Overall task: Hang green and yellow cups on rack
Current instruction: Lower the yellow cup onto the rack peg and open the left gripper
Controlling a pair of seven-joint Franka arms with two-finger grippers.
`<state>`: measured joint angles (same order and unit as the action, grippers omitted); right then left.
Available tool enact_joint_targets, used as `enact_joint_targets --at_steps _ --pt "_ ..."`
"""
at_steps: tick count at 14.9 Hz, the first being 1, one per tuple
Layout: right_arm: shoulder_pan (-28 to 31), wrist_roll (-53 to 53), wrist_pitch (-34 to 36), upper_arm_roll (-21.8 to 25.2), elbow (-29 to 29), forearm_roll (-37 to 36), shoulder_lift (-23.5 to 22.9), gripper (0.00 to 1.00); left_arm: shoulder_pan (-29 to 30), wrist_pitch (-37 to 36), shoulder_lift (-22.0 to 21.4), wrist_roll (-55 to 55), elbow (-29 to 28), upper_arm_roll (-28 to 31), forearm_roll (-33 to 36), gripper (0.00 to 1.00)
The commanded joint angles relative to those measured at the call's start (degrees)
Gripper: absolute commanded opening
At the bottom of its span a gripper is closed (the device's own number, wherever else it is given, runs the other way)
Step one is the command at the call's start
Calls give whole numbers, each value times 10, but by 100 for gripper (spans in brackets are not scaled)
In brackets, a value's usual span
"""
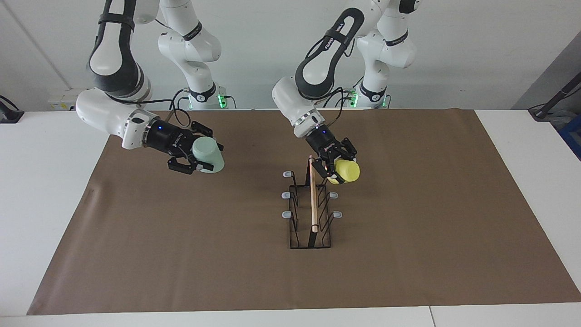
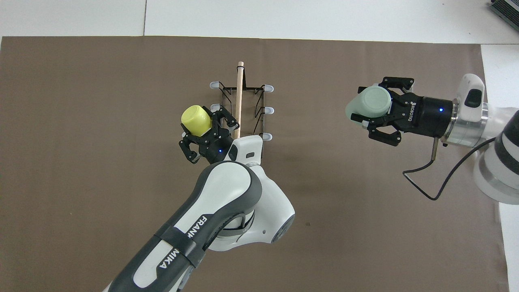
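Observation:
The black wire rack (image 1: 312, 213) (image 2: 239, 95), topped by a wooden rod, stands mid-mat with grey-tipped pegs on both sides. My left gripper (image 1: 338, 170) (image 2: 201, 129) is shut on the yellow cup (image 1: 348, 171) (image 2: 196, 120), which lies tilted at the rack's peg nearest the robots on the left arm's side. That peg is hidden by the cup, and I cannot tell whether they touch. My right gripper (image 1: 198, 157) (image 2: 376, 110) is shut on the pale green cup (image 1: 209, 155) (image 2: 370, 105), held upside down above the mat toward the right arm's end, well apart from the rack.
A brown mat (image 1: 408, 254) (image 2: 81, 121) covers most of the white table (image 1: 45, 181). Five grey pegs show bare, among them one (image 1: 337, 214) on the left arm's side and one (image 1: 287, 174) on the right arm's side.

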<state>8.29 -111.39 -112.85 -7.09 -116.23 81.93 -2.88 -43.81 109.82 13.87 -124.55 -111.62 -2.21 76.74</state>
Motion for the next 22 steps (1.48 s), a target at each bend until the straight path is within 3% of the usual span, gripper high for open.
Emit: enact_joint_targets --at_steps 1,16,17,18,19,22 --pt "0 5 -11 -1 -11 11 8 0 -28 -26 -2 -21 -9 7 11 0" --pt "0 7 -12 -1 -11 11 8 0 -45 -32 7 -38 -20 7 12 0" --pt "0 7 -13 -1 -11 11 8 0 -45 -32 7 -38 -21 7 12 39" --pt "0 7 -13 -1 -11 11 8 0 -45 -33 7 -38 -21 7 12 89" --pt "0 7 -13 -1 -11 11 8 0 -45 -36 7 -38 -21 7 12 100" --pt "1 7 -13 -1 -11 11 8 0 -45 -37 7 -38 -20 7 12 100"
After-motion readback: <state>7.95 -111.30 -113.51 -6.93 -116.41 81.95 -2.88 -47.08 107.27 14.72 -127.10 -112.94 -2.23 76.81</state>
